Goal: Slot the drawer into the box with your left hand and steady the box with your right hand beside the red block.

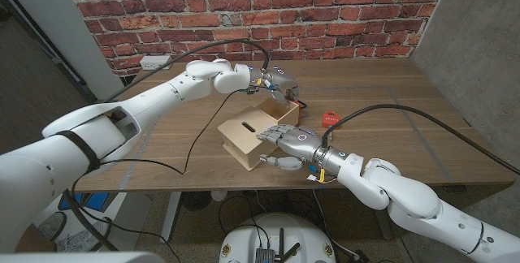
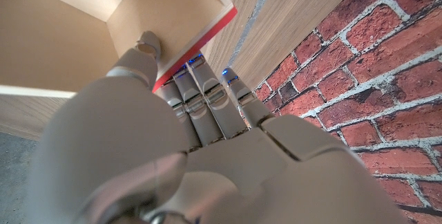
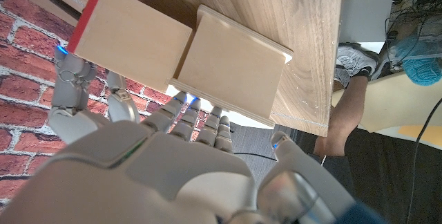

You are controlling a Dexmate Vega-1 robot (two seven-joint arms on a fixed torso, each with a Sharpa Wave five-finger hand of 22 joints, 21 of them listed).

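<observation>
Head view: left hand [image 1: 276, 80] at the far end of one drawer [image 1: 280, 114], fingers bent down over its red-edged rim, the thumb side hidden, so whether they clasp the rim or only touch it cannot be told here. One wooden box [image 1: 248, 135] with a slot in its top lies just beyond the right hand's [image 1: 291, 141] fingertips; those fingers are stretched out, close together, resting on the box's top and near side, the thumb tucked below, holding nothing. The drawer sits partly inside the box, its open end projecting toward the left hand. One small red block [image 1: 330, 118] lies on the table [image 1: 406, 109], apart from the right hand on its outer side. Left wrist view: left hand [image 2: 186, 148] with fingers [image 2: 207, 103] close together against the drawer's red edge [image 2: 197, 48], thumb lying inside the drawer's wall, so the rim is pinched between them. Right wrist view: right hand [image 3: 166, 162], fingertips [image 3: 183, 110] narrow and extended, touching the box [image 3: 231, 65]; the drawer [image 3: 131, 37] adjoins it, with the left hand's fingers [image 3: 69, 86] at its red end.
</observation>
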